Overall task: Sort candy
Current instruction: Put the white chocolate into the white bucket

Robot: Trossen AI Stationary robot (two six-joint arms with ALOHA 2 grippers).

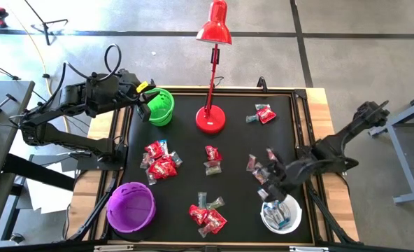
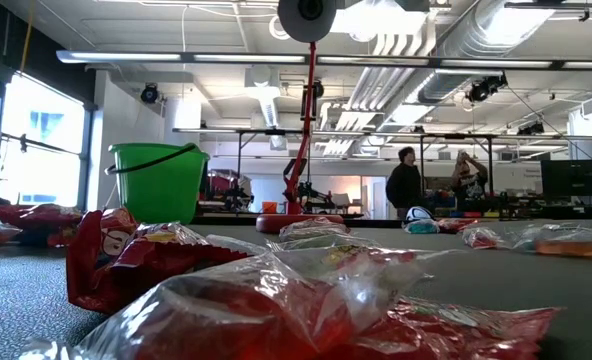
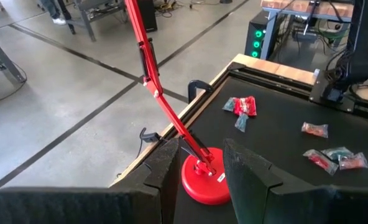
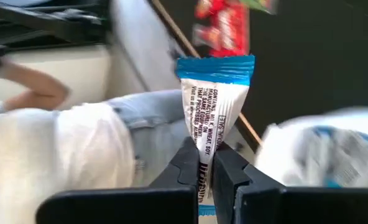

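Blue-and-white candy [image 4: 214, 118] pinched upright between right tool [image 4: 206, 163] fingers, over white bowl [image 1: 268, 219], left tool [image 3: 199, 165] parted.

Glossy crinkled plastic candy [image 4: 214, 118] wrappers – matt black mat [image 1: 235, 150] – wooden table [image 1: 324, 126] edge

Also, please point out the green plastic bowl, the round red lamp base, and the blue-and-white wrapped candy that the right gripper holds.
green plastic bowl [image 1: 161, 106]: high view, on its rim.
round red lamp base [image 1: 210, 120]: high view, on its top.
blue-and-white wrapped candy [image 4: 212, 109]: right wrist view, on its white middle.
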